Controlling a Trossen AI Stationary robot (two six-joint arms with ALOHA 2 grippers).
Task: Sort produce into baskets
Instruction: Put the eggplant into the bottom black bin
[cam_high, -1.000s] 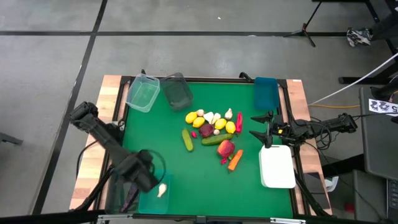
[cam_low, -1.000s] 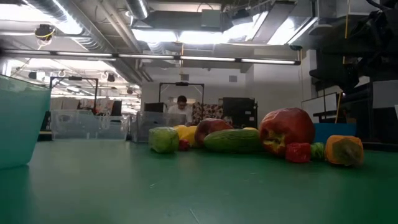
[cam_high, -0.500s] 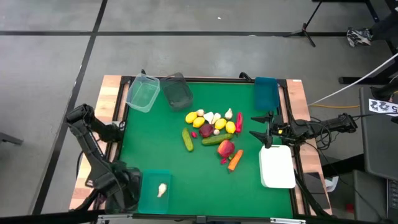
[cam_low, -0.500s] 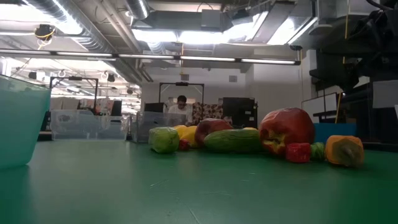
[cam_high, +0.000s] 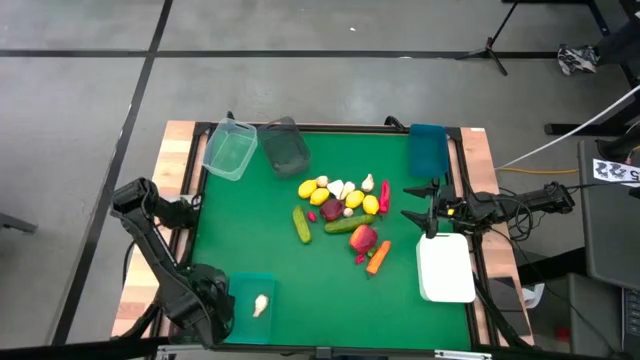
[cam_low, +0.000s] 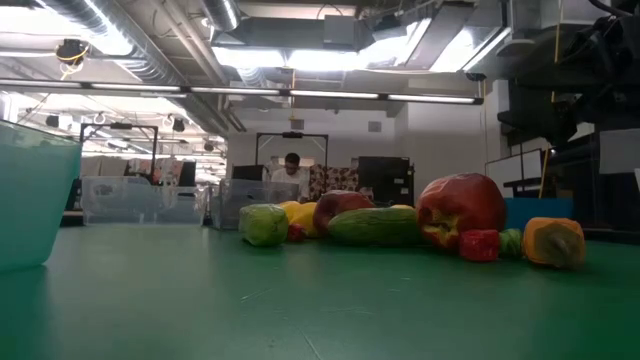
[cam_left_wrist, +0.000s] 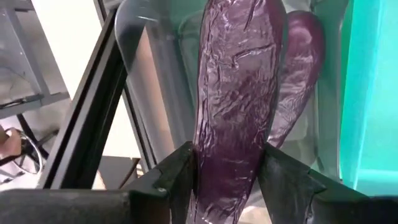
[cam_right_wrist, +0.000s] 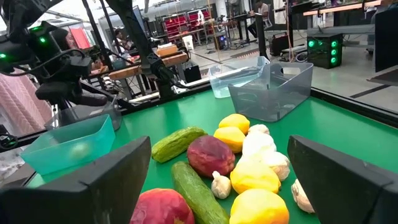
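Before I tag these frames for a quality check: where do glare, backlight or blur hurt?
Low view: bright ceiling lights backlight the produce, so the cucumber faces the camera in shade, and the near mat is soft. Left wrist view: the eggplant between the left pincer's fingers shines with glare; white blowout behind. Right wrist view: the right pincer's fingers are sharp.

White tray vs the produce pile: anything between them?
Nothing. In the high view, bare green mat separates the white tray from the carrot, the pile's nearest piece. The right gripper hangs open just past the tray's far edge.
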